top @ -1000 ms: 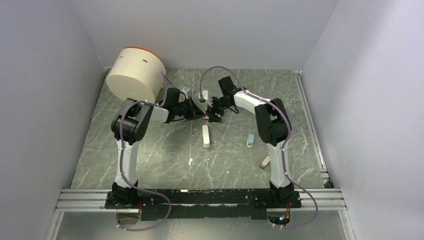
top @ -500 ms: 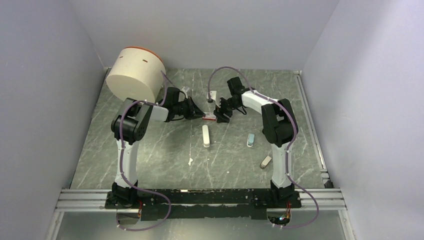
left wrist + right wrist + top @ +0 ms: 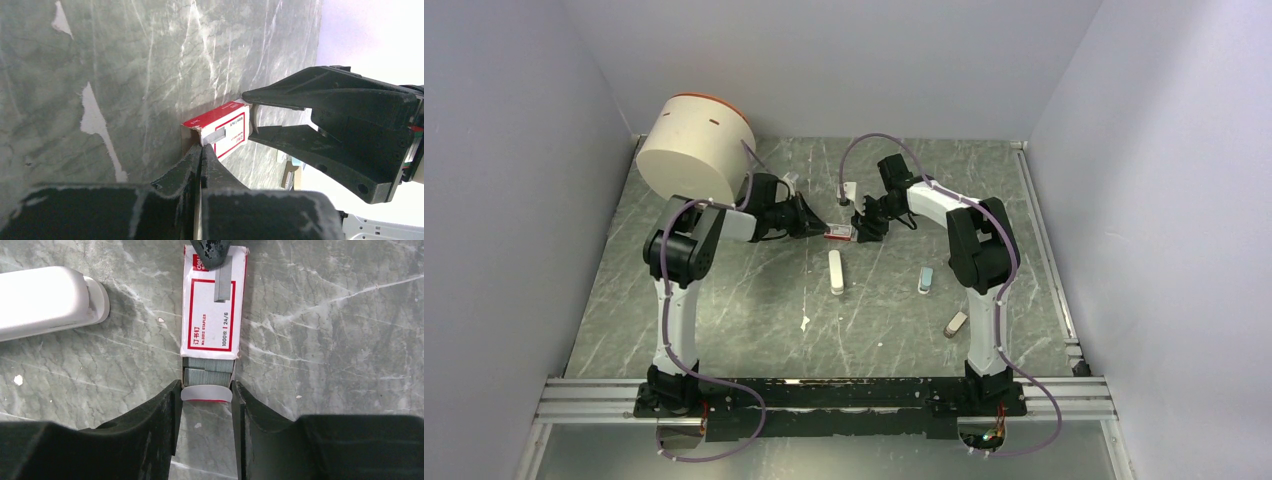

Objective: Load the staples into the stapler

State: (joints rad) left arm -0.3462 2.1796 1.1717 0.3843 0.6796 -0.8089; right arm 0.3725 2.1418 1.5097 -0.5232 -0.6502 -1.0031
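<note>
The staples box (image 3: 839, 233), red with a white label, lies between both grippers at the table's middle back. My left gripper (image 3: 816, 226) is shut, pinching the far end edge of the box (image 3: 225, 131). My right gripper (image 3: 861, 228) grips the inner tray, which sticks out of the sleeve (image 3: 212, 300) and shows grey staple strips (image 3: 207, 371) and a white tab (image 3: 206, 393) between its fingers. The stapler (image 3: 835, 271), a slim white bar, lies flat just in front of the box, and its rounded end also shows in the right wrist view (image 3: 47, 300).
A large cream cylinder with an orange rim (image 3: 696, 147) stands at the back left. A light blue item (image 3: 926, 279) and a small tan item (image 3: 955, 323) lie to the right. A white scrap (image 3: 805, 322) lies in front.
My right gripper has drawn back to the right and the left slightly to the left, both still on the box. The box has shifted a little.
</note>
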